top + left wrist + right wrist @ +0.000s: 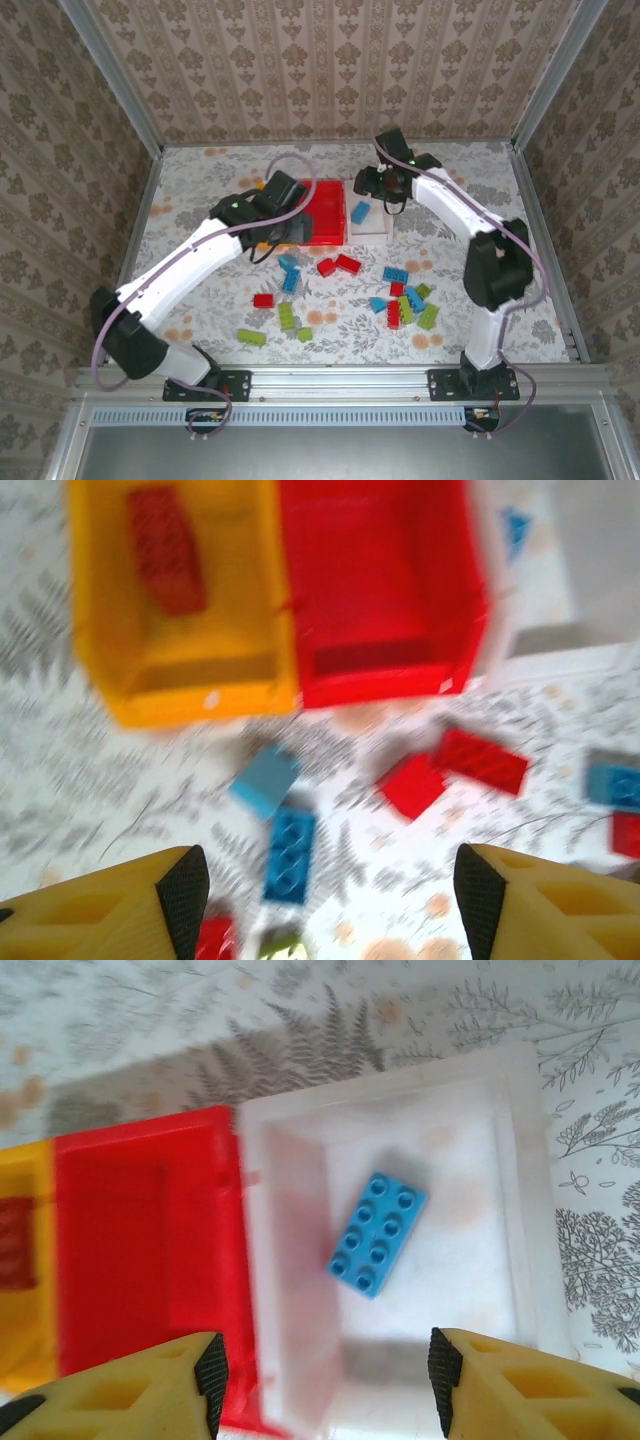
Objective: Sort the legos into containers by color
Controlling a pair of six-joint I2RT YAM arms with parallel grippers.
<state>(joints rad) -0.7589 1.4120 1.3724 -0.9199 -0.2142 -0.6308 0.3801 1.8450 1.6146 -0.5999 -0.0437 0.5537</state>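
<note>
My right gripper [328, 1375] hangs open over the white container [530, 1160], and a light blue lego [377, 1232] lies flat on its floor. Left of it stands the red container [140, 1260], with nothing in it. The yellow-orange container [200, 705] holds one red lego [165, 550]. My left gripper [330, 890] is open above the table in front of the containers, with nothing between its fingers. Below it lie two blue legos [290, 852] and two red ones [480, 760]. The left wrist view is blurred.
Loose legos are scattered across the near half of the table: lime green ones [286, 315] at the left front, a red one [263, 300], and a mixed cluster [405, 300] at the right front. Metal frame rails [340, 378] and wallpapered walls bound the table.
</note>
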